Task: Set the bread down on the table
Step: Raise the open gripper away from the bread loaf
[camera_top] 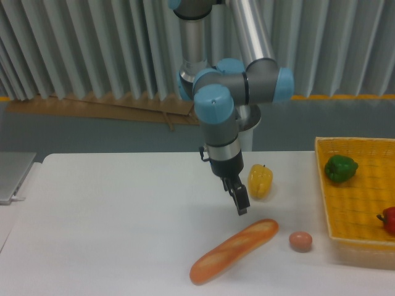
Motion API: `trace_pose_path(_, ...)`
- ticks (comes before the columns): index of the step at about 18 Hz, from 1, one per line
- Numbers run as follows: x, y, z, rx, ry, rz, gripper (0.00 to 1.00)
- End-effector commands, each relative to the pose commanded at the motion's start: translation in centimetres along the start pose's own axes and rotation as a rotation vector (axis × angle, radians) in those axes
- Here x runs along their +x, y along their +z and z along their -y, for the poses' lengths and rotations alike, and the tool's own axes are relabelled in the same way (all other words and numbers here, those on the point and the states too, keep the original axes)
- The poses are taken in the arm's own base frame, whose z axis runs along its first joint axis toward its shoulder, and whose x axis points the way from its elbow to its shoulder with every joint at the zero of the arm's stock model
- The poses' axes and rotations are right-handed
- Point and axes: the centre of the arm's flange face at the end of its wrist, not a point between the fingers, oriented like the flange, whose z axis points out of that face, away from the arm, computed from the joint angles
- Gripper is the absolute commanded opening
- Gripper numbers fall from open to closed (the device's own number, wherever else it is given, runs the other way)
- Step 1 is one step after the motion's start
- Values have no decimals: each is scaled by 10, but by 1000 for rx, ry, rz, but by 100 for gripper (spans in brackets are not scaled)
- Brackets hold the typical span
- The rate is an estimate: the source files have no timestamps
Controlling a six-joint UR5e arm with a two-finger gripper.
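The bread [234, 250], a long orange-golden baguette, lies diagonally on the white table [105, 228] near the front edge, with nothing holding it. My gripper [241, 203] hangs above its upper right half, clear of it, fingers pointing down and tilted slightly. The fingers are open with nothing between them, but this angle does not show the gap clearly.
A yellow pepper [260, 181] stands just right of the gripper. A small brown egg [300, 241] lies right of the bread. A yellow woven basket [345, 209] at the right edge holds a green pepper [340, 168] and a red one [388, 220]. A grey object [12, 176] sits at far left.
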Motion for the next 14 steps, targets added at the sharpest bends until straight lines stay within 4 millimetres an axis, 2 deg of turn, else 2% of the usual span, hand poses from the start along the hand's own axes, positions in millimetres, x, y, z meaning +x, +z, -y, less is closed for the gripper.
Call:
trace_pose_path(6, 12, -24, -10, 134, -9, -17, 100)
trace_pose_path(11, 13, -22, -11, 136, -12, -18, 100)
trace_pose_path(14, 8, -18, -31, 128, -18, -20, 100)
